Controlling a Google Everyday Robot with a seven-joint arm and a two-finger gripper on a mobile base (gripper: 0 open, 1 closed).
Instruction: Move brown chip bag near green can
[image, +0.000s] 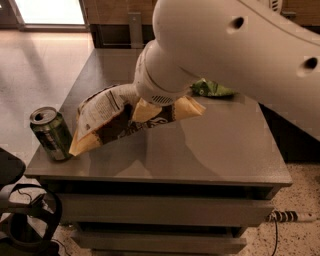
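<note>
The brown chip bag (117, 122), crinkled dark brown with yellow edges and a white label panel, hangs tilted over the grey table (220, 150); its lower left corner is close to the green can (51, 133) at the table's front left corner. My gripper (142, 102) is at the bag's top, hidden behind my big white arm (225, 55).
A small bright green chip bag (212, 89) lies at the back right, partly behind the arm. The table has drawers below. A black chair and cables stand on the floor at the lower left (20, 210). A power strip lies at the lower right (290, 216).
</note>
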